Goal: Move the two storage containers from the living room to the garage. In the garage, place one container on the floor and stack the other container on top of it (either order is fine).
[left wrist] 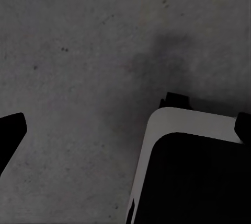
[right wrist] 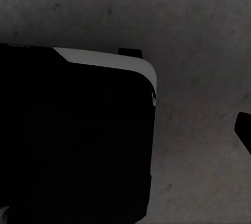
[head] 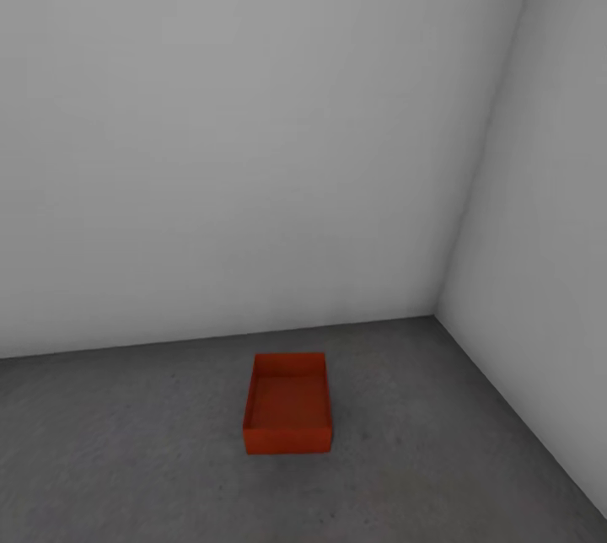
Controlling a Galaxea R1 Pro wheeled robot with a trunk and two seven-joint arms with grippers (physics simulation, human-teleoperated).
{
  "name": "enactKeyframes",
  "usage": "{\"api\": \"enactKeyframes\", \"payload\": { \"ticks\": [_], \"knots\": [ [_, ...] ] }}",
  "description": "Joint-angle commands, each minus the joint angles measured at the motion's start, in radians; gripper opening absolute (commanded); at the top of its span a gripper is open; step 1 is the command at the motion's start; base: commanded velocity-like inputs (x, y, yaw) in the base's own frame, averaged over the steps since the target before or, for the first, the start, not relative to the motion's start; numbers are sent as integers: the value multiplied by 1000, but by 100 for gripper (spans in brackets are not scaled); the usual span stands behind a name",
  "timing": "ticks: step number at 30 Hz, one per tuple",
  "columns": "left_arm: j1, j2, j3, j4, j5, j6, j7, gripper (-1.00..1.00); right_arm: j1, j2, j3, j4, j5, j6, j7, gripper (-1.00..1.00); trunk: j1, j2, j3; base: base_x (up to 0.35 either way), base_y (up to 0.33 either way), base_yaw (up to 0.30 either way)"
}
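Note:
One orange-red storage container stands upright and empty on the dark concrete floor of the garage, near the corner where two pale grey walls meet. Nothing is stacked in or on it. In the left wrist view, my left gripper hangs open over bare concrete, with a black fingertip at the picture's edge and nothing between the fingers. In the right wrist view, my right gripper is likewise spread over the floor, one black fingertip showing, and it holds nothing.
The back wall and the right wall close off the corner behind and beside the container. The robot's own black base with a white rim shows beneath both wrists. Concrete stretches left of the container.

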Motion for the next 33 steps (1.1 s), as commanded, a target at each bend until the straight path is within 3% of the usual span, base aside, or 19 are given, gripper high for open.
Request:
{"api": "enactKeyframes", "payload": {
  "ticks": [1,33],
  "knots": [
    [-1,0,-9,0,9,-3,2,100,-1,0,8,3,0,-5,-5,100,0,-1,1,0,0,0],
    [-1,0,-9,0,9,-3,2,100,-1,0,8,3,1,-5,-5,100,0,-1,52,0,0,0]
  ]
}}
